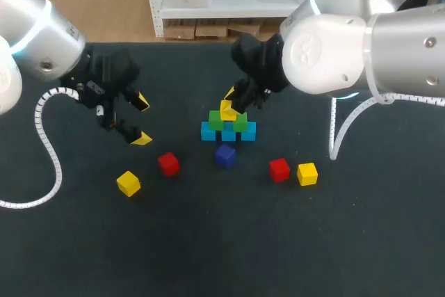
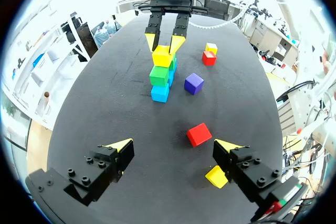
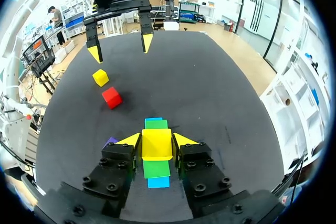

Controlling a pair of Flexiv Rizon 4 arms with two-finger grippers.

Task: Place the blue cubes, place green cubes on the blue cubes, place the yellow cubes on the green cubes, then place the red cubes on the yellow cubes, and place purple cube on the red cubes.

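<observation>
Right gripper (image 3: 157, 140) clasps a bright yellow cube (image 3: 156, 149), level and square atop the green cubes (image 1: 216, 122); left gripper (image 1: 141, 119) gapes wide, empty.

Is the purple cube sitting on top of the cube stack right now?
No, the purple cube lies on the table beside the stack, whose top is the yellow cube held in the right gripper.

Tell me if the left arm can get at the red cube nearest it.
Probably yes: the left gripper hangs open near that red cube, nothing lies between them, and the nearby yellow cube sits apart from it.
</observation>
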